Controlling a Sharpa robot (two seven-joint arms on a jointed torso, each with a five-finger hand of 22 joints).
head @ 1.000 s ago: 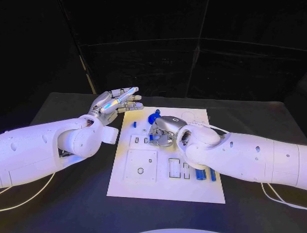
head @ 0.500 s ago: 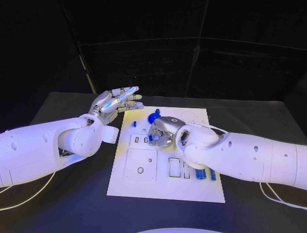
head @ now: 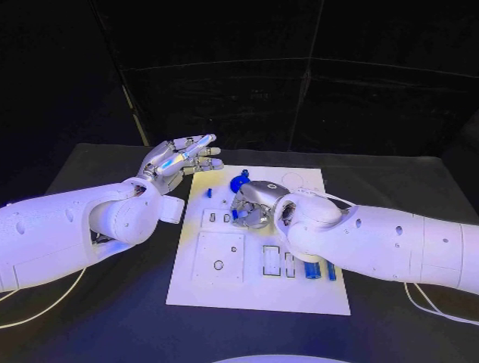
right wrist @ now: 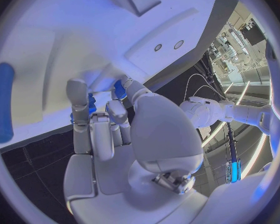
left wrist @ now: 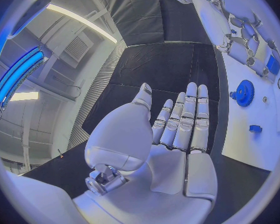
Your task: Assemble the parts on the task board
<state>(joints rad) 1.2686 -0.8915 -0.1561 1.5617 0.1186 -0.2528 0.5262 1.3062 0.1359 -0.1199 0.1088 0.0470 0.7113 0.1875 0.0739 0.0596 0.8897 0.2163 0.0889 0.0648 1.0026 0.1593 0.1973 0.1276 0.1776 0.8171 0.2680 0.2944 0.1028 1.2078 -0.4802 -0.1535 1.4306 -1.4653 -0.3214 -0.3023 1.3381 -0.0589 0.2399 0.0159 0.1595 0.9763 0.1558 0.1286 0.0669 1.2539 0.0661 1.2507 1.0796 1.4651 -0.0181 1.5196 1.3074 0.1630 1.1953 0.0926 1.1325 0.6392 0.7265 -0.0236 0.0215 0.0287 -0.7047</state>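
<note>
A black tabletop (head: 108,318) carries the white task board (head: 259,291) under both hands. The left hand (head: 180,161) hovers beside its far corner, fingers straight, holding nothing. The right hand (head: 254,204) curls over the board, pinching a blue part (right wrist: 119,89); a blue gear (left wrist: 244,92) lies just beyond it.

A dark tabletop (head: 108,162) spreads out under everything, reaching the far edge where a black curtain (head: 305,76) hangs as a backdrop. Thin white cables (head: 21,306) trail across the tabletop near both front corners, two at each side.
</note>
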